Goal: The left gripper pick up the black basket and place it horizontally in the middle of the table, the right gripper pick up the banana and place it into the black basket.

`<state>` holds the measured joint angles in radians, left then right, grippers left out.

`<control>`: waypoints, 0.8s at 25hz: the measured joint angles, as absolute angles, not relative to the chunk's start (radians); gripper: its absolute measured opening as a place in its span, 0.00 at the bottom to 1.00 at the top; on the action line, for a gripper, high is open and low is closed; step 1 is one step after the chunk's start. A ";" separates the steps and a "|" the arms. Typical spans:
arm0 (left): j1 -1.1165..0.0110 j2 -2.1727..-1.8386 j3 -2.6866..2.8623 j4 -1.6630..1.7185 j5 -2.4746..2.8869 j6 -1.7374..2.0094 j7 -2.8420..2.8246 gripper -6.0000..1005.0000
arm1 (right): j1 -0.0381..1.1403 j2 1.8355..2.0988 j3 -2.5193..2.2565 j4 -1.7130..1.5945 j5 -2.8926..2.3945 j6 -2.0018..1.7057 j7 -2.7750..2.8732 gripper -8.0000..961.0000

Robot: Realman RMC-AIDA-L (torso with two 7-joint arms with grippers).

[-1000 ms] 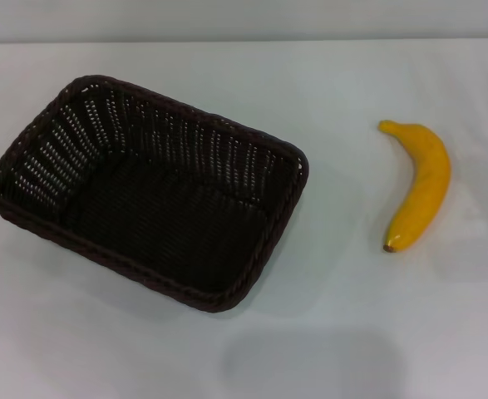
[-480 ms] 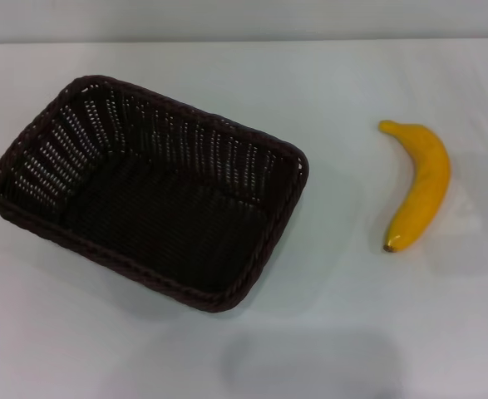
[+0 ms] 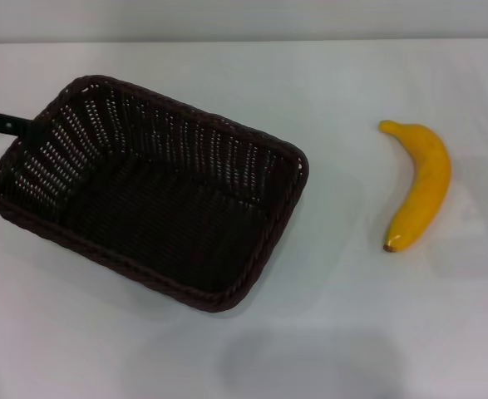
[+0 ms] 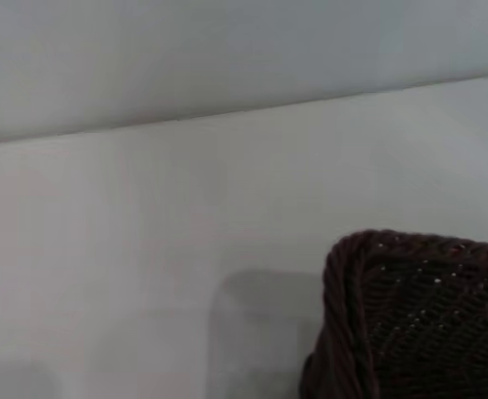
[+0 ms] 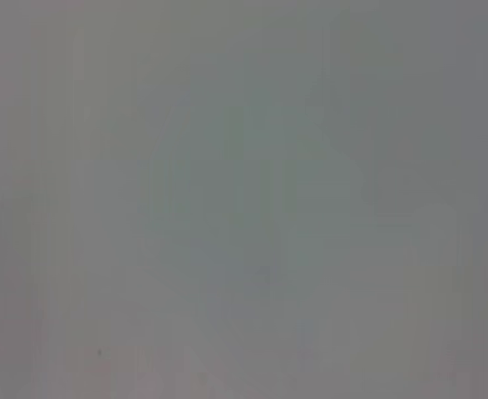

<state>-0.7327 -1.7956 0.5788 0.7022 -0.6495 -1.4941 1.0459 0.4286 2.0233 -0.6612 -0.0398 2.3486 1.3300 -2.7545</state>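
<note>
Careful: your left tool (image 3: 11, 127), finger state unreadable, sits at the black wicker basket (image 3: 148, 193)'s left rim on the counter (image 3: 327, 332); a shallow bite could tip it.

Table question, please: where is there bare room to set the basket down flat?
The table is bare between the black basket and the banana, along the near edge, and behind both. It is tight only at the basket's far-left corner, where the left gripper reaches in.
</note>
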 joint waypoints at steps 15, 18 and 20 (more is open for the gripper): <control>-0.733 -1.851 0.581 0.625 -0.607 -1.394 1.078 0.87 | 0.437 2.020 -0.661 -0.048 2.348 1.276 -2.753 0.74; -0.733 -1.855 0.582 0.621 -0.597 -1.378 1.079 0.77 | 0.438 2.020 -0.661 -0.048 2.348 1.272 -2.754 0.74; -0.734 -1.859 0.583 0.621 -0.593 -1.373 1.077 0.70 | 0.439 2.020 -0.661 -0.049 2.348 1.269 -2.754 0.74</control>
<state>-0.7336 -1.8593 0.5827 0.6214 -0.5933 -1.3729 1.0775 0.4386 2.0202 -0.6612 -0.0486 2.3485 1.2691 -2.7535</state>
